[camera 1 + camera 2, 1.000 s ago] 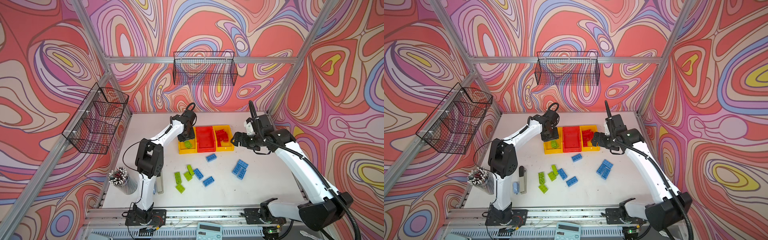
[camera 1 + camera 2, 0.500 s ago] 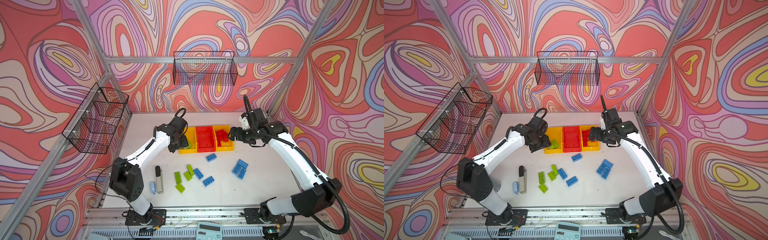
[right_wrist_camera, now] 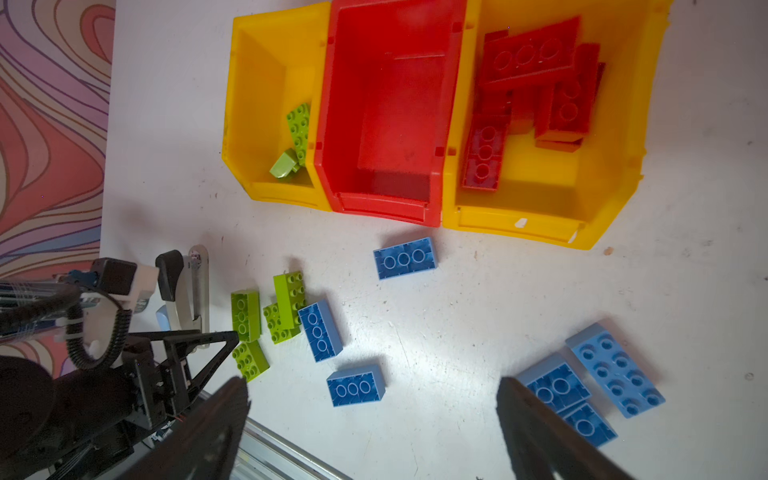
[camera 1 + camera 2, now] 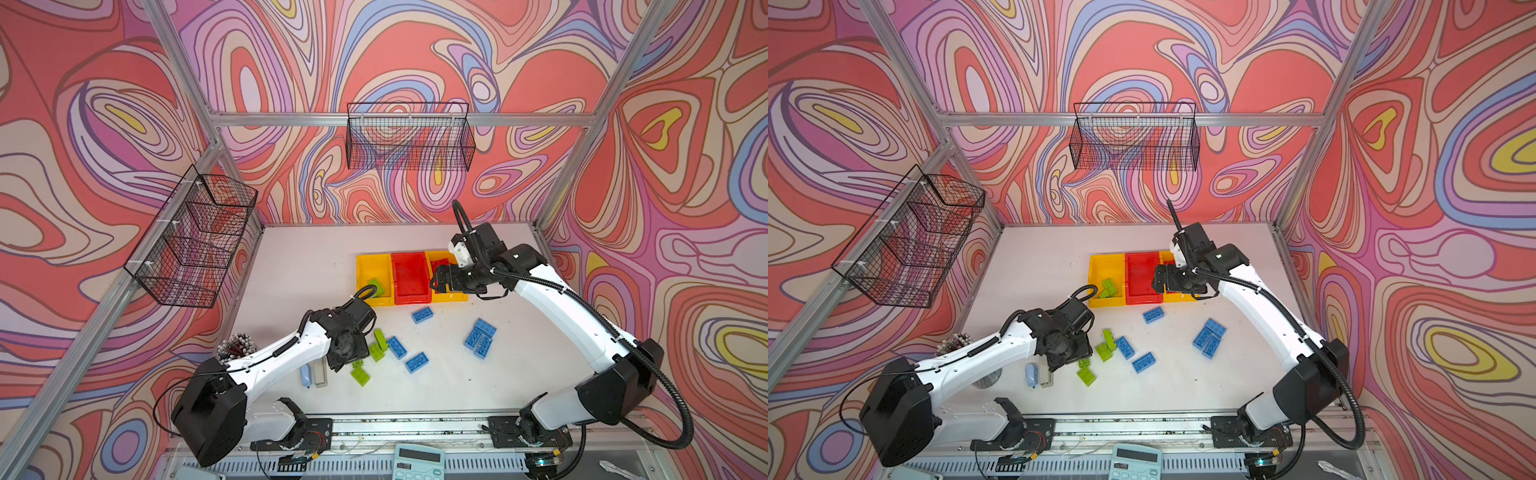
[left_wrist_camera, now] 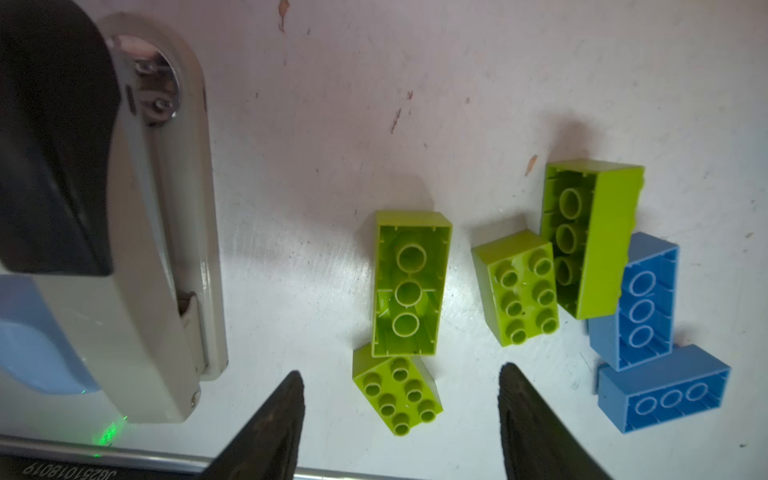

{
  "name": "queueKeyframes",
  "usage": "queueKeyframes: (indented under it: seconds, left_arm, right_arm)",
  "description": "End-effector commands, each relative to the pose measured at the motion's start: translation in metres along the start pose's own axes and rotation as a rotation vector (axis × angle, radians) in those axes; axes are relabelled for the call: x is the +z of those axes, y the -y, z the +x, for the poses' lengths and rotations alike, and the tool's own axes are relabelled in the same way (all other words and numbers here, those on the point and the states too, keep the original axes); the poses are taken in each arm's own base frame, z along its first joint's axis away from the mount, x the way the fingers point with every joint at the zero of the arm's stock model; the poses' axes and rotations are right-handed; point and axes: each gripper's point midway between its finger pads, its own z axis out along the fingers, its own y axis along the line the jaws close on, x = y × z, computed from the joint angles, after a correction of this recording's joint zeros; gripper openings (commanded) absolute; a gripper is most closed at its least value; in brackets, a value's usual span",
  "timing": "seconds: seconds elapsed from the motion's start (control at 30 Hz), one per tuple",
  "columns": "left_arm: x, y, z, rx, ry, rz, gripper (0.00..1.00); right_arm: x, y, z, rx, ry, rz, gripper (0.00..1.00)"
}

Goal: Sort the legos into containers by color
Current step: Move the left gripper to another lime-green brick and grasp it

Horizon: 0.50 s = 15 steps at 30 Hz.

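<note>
While the left hand (image 5: 400, 372) hangs spread, a studded green lego (image 5: 397, 395) lies between its fingertips (image 5: 284, 403).

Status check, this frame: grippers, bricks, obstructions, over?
Left gripper open, empty, over green bricks. Right gripper open, empty, by bins. Blue bricks all on table, red bin empty. Stapler beside green bricks.

Grey-and-black stapler (image 5: 166, 257) laid on white table (image 4: 311, 266). Cup of pens (image 4: 239, 347) stood near it. Long wire basket (image 4: 409, 139) hung on back wall, tiered wire basket (image 4: 195, 245) on side wall. Calculator (image 4: 418, 459) seen at front rail.
</note>
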Motion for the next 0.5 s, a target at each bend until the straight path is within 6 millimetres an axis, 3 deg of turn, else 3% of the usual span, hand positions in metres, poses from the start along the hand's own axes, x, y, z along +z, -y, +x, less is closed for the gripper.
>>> queueKeyframes:
  seconds: [0.0,0.2,0.47]
  left_arm:
    - [0.011,0.008,-0.001,-0.054,0.006,0.034,0.65]
    - [0.034,0.014,-0.003,-0.012,-0.013,0.009,0.63]
    - [0.054,0.010,-0.004,0.036,-0.032,-0.079,0.42]
  right_arm:
    - [-0.002,-0.003,0.007,0.022,0.013,0.018,0.98]
    - [-0.022,0.004,0.014,0.052,0.047,0.049,0.98]
    - [-0.037,0.012,0.023,0.084,0.073,0.076,0.98]
